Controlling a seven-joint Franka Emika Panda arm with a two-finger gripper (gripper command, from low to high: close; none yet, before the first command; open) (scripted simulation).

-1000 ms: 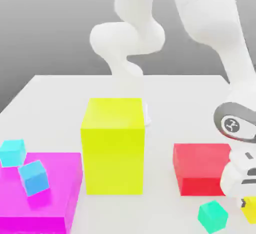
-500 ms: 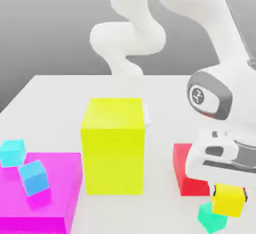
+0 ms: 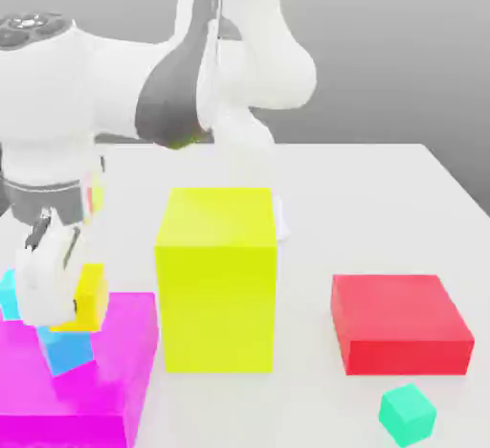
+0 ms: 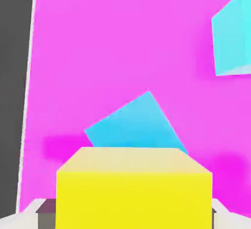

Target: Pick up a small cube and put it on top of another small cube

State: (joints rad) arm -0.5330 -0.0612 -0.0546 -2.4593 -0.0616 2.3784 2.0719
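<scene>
The white tabletop (image 3: 383,207) carries everything, and the white arm (image 3: 115,101) reaches across it toward the exterior view's left. Taking the tall yellow block (image 3: 217,279) as the landmark: it stands upright near the middle of the tabletop. The flat magenta block (image 3: 105,379) lies just beside it on the exterior view's left, and the lower red block (image 3: 400,324) sits apart from it on the exterior view's right. A small teal-green cube (image 3: 408,415) rests on the tabletop further out than the red block, toward the near edge.

The pincer (image 3: 67,293) hangs over the magenta block, left of the tall yellow block, pinching the small yellow cube (image 4: 135,194) between its 2 fingers (image 4: 19,216). The small sky-blue cube (image 4: 135,125) sits on the magenta block, turned at an angle, right under the yellow cube; whether the 2 touch I cannot tell. A lighter cyan cube (image 4: 233,34) lies on the magenta block, farther from the tall yellow block than the sky-blue one
</scene>
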